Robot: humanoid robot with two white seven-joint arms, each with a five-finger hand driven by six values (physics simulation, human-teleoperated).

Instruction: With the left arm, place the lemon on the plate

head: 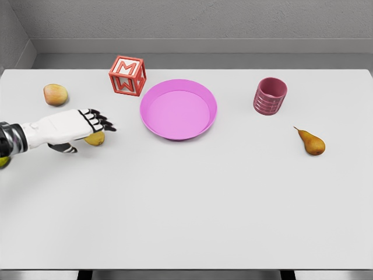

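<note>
A broad white desk (192,198) fills the head view, with a grey wall behind its far edge. The robot's white left arm comes in from the left edge, and its left hand (78,129) with black-jointed fingers (100,121) reaches rightward over the left part of the desk. The small yellow lemon (96,139) lies on the desk right under this hand, mostly covered by the palm, with only its near right side showing. The fingers stretch out over the fruit and the thumb sits low on its near left side; the hand is spread rather than clenched, and whether it touches the lemon cannot be told.

The round pink plate (178,109), shallow with a raised rim, sits to the right of the hand near the middle of the desk, apart from the lemon. A red and white toy block printed with the letters M and W (127,76) stands just beside the plate's far left rim, turned slightly. A yellowish-red apple (55,94) rests far left, beyond the hand. A ribbed dark pink cup (270,96) stands upright to the right of the plate, and a brown pear (311,142) lies nearer, towards the right edge, its stem pointing far left. The right arm does not show.
</note>
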